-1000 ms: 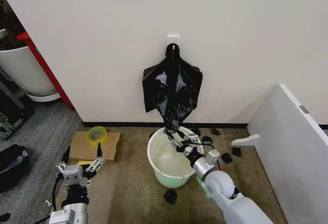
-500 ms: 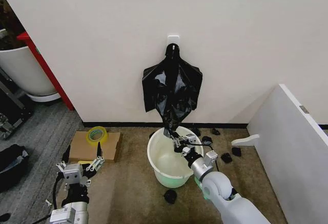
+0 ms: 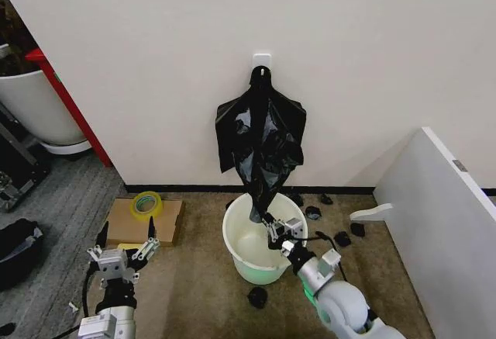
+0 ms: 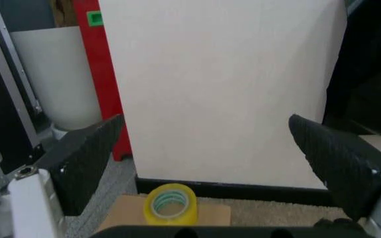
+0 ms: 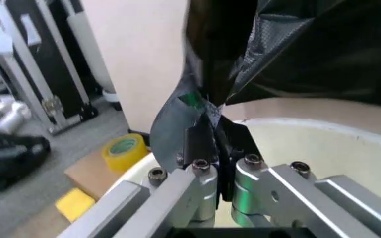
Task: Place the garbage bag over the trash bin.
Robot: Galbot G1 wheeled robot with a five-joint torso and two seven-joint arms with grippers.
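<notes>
Right gripper clamped on the bottom tip of the garbage bag, just over the trash bin!

Its fingers are pressed together on a thin pinch of black film, and the bag hangs down the wall from a small white hook, its tail dipping past the bin's rim. That film looks feather-light, limp and crinkly, glossy enough to slip, and I'd judge it tears or stretches if yanked, so a firm pinch on a gathered fold near an edge is the sensible hold. The bin is smooth, rigid cream plastic, round and tapering to a pale green base on rough brown carpet. The left gripper waits low to the side, fingers spread apart, near a yellow tape roll on a cardboard sheet.
</notes>
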